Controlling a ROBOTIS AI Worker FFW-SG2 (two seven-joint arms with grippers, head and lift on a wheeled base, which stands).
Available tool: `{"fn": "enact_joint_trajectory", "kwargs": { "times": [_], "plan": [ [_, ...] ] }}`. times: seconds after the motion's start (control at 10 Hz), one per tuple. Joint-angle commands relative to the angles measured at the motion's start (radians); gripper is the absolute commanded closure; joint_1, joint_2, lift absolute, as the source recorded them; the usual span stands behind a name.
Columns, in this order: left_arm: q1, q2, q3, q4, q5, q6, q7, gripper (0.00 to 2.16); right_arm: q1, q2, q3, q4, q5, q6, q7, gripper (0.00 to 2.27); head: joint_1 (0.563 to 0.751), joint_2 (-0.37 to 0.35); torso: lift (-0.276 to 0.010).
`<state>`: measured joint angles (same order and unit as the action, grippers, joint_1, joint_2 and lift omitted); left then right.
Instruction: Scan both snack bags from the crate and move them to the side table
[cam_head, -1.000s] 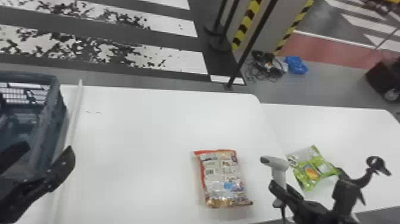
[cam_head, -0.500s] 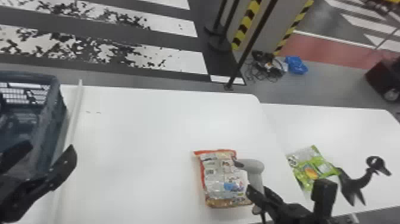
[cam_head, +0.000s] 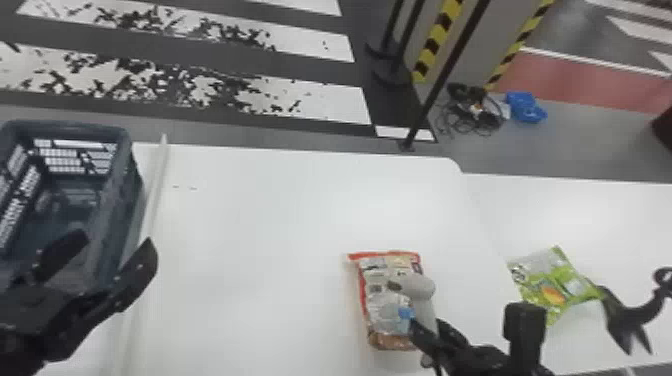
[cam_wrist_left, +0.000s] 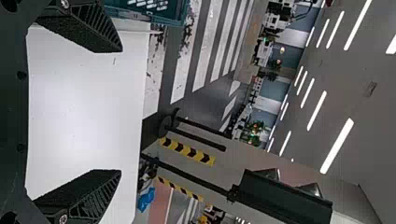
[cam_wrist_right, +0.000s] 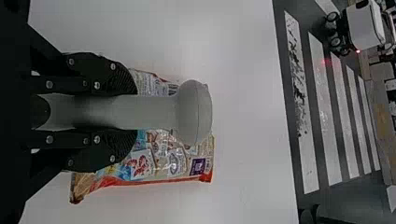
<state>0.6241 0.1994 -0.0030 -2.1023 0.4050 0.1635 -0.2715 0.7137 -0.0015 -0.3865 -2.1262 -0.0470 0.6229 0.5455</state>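
One snack bag (cam_head: 552, 292) is green, another (cam_head: 377, 307) red-edged, the crate (cam_head: 120, 205) blue-grey.

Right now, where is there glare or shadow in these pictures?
Head view: a soft pale sheen on the side table, plus shiny patches on the green bag; left wrist view: ceiling lights glowing as bright white strips; right wrist view: small glints on the red-edged bag's wrapper, and the grey scanner shaded darker along its handle.
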Motion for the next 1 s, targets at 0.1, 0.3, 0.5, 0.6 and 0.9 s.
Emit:
{"fn": "enact_joint_trajectory", "kwargs": {
  "times": [0.1, 0.3, 0.5, 0.6, 0.9],
  "plan": [
    [0.003, 0.0, 0.0, -0.005, -0.002, 0.001, 0.0, 0.07, -0.017, 0.002, 0.041, 0.025, 0.033, -0.004, -0.009, 2.24, 0.695, -0.26, -0.029],
    [0.005, 0.0, 0.0, -0.007, -0.002, 0.001, 0.0, 0.07, -0.022, 0.002, 0.078, 0.022, 0.053, -0.001, -0.016, 2.24, 0.695, -0.241, -0.029],
    [0.006, 0.0, 0.003, -0.008, 0.0, 0.001, 0.0, 0.07, -0.022, 0.002, 0.104, 0.022, 0.071, 0.005, -0.016, 2.24, 0.695, -0.212, -0.029],
    [0.006, 0.0, 0.005, -0.008, 0.0, 0.001, 0.0, 0.07, -0.027, 0.002, 0.109, 0.032, 0.078, -0.001, -0.021, 2.24, 0.695, -0.199, -0.029],
    [0.006, 0.0, 0.006, -0.007, 0.0, 0.001, 0.0, 0.07, -0.037, 0.002, 0.109, 0.066, 0.081, -0.019, -0.027, 2.24, 0.695, -0.193, -0.029]
  ]
}}
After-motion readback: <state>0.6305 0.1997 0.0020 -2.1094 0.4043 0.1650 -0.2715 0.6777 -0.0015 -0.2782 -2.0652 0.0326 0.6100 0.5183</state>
